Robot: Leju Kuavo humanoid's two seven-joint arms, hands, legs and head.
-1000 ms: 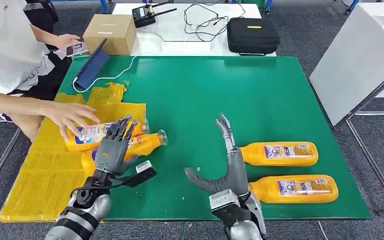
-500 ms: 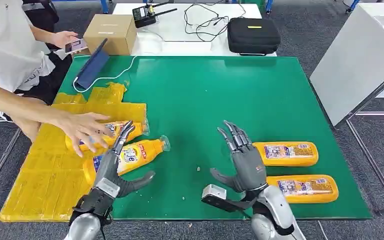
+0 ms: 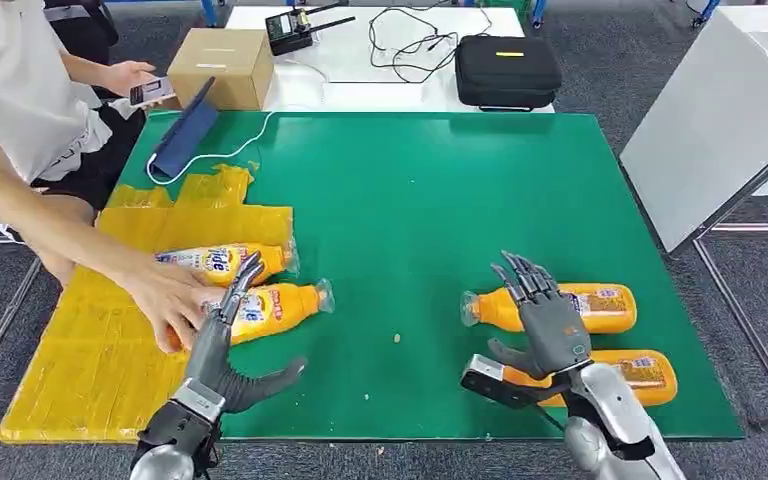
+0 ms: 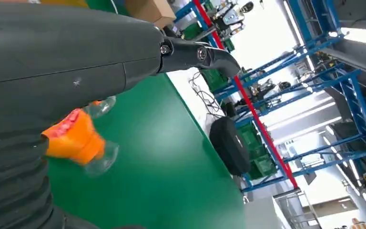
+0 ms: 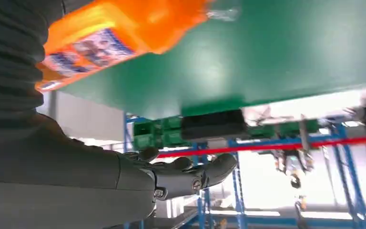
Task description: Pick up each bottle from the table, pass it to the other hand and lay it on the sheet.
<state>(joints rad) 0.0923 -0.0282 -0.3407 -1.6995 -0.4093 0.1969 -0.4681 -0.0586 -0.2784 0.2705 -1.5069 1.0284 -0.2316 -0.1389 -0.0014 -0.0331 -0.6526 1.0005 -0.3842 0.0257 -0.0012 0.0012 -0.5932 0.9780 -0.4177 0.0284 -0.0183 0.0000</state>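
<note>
Change since earlier frame: the right hand (image 3: 548, 322) had shifted rightward, over the two bottles on the table's right side; the left hand (image 3: 222, 345) had moved up and back toward the near edge; the person's hand (image 3: 172, 302) had moved from the far sheet bottle to the near one.
Right hand: fingers spread, nothing held, above the far right bottle (image 3: 560, 306) and the near right bottle (image 3: 628, 372).
Left hand: fingers extended, thumb out, empty, fingertips high above the near sheet bottle (image 3: 272, 308).
Sheet: the yellow sheet (image 3: 90, 370) covered the left part of the green table (image 3: 430, 200); the far sheet bottle (image 3: 225, 263) lay on it, the near sheet bottle lay with its neck over bare green.
Head view: showed all four bottles and the person's hand.
Left wrist view: showed an orange bottle neck and clear cap beside the hand's grey cover.
Right wrist view: showed one labelled orange bottle close above the extended fingers (image 5: 195, 174), contact not determinable.
</note>
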